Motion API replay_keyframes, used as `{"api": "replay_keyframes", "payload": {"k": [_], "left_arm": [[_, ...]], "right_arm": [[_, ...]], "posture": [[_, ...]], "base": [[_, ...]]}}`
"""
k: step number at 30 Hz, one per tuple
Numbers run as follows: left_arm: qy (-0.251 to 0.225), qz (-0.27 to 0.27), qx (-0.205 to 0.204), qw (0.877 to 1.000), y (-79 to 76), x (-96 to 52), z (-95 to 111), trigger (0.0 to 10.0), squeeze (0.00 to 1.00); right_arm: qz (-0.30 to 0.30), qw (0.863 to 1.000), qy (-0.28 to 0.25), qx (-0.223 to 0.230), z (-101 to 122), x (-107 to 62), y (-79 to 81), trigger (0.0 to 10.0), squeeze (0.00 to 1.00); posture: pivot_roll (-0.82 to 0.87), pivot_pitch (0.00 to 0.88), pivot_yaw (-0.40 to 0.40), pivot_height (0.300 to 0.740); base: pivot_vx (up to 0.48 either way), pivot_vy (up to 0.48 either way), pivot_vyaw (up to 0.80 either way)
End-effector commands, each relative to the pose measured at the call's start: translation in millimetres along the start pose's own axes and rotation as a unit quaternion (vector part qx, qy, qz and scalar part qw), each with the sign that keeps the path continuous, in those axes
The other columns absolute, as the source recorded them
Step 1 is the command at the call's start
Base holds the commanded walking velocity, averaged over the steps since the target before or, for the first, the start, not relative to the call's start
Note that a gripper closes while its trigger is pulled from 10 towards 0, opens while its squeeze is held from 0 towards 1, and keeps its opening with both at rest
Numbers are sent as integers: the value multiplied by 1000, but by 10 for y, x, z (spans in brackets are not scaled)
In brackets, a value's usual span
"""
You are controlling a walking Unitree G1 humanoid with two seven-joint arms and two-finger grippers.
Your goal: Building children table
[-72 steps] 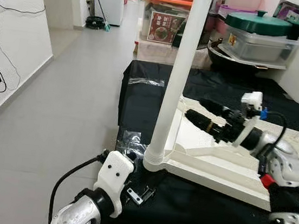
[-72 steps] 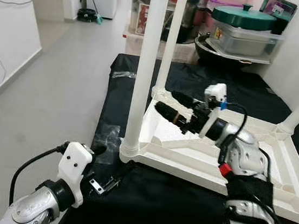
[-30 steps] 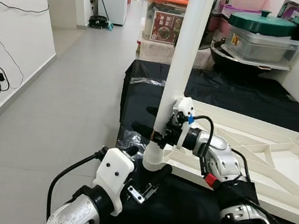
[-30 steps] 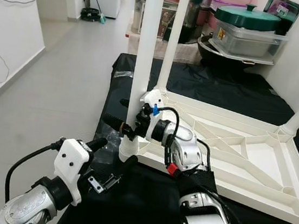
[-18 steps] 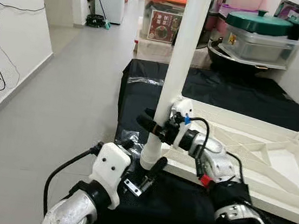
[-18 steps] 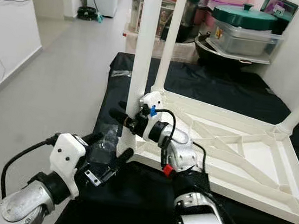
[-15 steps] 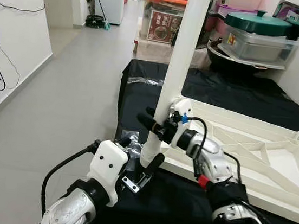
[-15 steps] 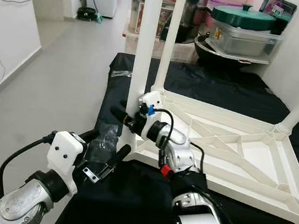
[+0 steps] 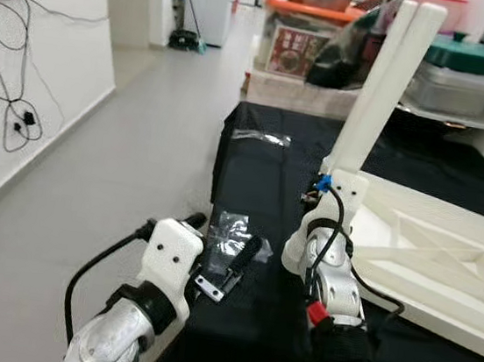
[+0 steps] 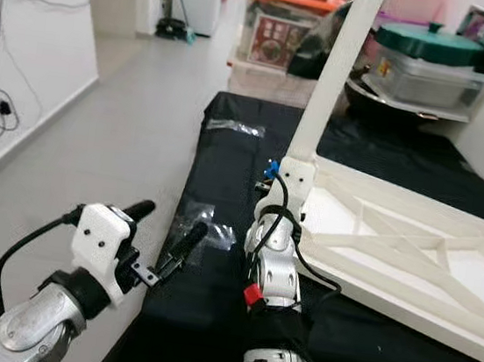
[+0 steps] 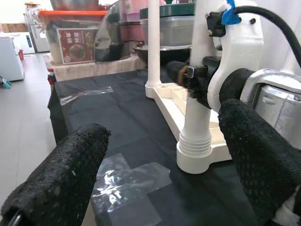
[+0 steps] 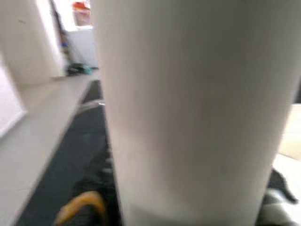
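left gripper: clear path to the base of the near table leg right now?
Probably yes. The left gripper is open and faces the table leg; black cloth with clear plastic tape on it lies between them. The right gripper sits higher on that leg.

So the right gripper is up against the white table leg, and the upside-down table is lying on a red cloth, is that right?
Not quite: the cloth is black, not red, as the left eye view shows. The rest holds: the right gripper is against the white table leg, and the table lies upside down on that cloth.
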State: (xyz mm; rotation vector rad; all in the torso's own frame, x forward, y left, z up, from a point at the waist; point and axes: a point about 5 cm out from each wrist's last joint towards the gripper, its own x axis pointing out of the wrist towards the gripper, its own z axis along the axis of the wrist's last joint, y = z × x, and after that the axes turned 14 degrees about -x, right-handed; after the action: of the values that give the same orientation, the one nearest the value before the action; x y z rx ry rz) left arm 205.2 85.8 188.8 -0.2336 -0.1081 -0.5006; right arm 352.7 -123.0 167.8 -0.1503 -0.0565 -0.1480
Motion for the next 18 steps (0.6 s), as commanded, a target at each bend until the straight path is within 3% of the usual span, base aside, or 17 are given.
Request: {"api": "replay_keyframes", "payload": {"k": [1, 2, 3, 4, 9, 10, 13, 15, 16, 18], "left_arm": [[9, 1, 0, 1000, -4, 3, -35, 10000, 0], [9, 1, 0, 1000, -4, 3, -35, 10000, 0], [10, 1, -1, 1000, -8, 5, -41, 10000, 0], [11, 0, -1, 1000, -12, 6, -47, 10000, 0], [11, -1, -1, 1000, -21, 10, -52, 10000, 0], [11, 0, -1, 1000, -21, 12, -54, 10000, 0], [11, 0, -1, 1000, -22, 13, -56, 10000, 0], [11, 2, 0, 1000, -14, 13, -54, 10000, 0], [11, 2, 0, 1000, -14, 13, -54, 10000, 0], [9, 6, -1, 1000, -2, 12, -46, 10000, 0]], "right_arm": [[16, 1000, -22, -2, 35, 14, 29, 10000, 1000], [16, 1000, -22, -2, 35, 14, 29, 10000, 1000], [7, 999, -38, -31, 65, 20, 8, 10000, 1000], [12, 997, -56, -48, 85, 37, -24, 10000, 0], [80, 994, -68, -23, 49, 86, -102, 10000, 0], [135, 989, -61, -6, 13, 91, -92, 10000, 0], [172, 983, -57, 7, -6, 87, -84, 10000, 0], [295, 953, -63, 21, -42, 76, -130, 10000, 0], [295, 953, -63, 21, -42, 76, -130, 10000, 0], [401, 913, -69, 40, -33, 71, -209, 10000, 0]], "posture": [[118, 2, -85, 740], [118, 2, -85, 740], [119, 3, -88, 740], [118, 3, -88, 740], [115, 4, -85, 740], [116, 4, -88, 740], [116, 4, -88, 740], [116, 7, -88, 740], [116, 7, -88, 740], [117, 7, -91, 740]], "base": [[0, 0, 0], [0, 0, 0], [0, 0, 0], [0, 0, 0], [0, 0, 0], [0, 0, 0], [0, 0, 0], [0, 0, 0], [0, 0, 0], [0, 0, 0]]}}
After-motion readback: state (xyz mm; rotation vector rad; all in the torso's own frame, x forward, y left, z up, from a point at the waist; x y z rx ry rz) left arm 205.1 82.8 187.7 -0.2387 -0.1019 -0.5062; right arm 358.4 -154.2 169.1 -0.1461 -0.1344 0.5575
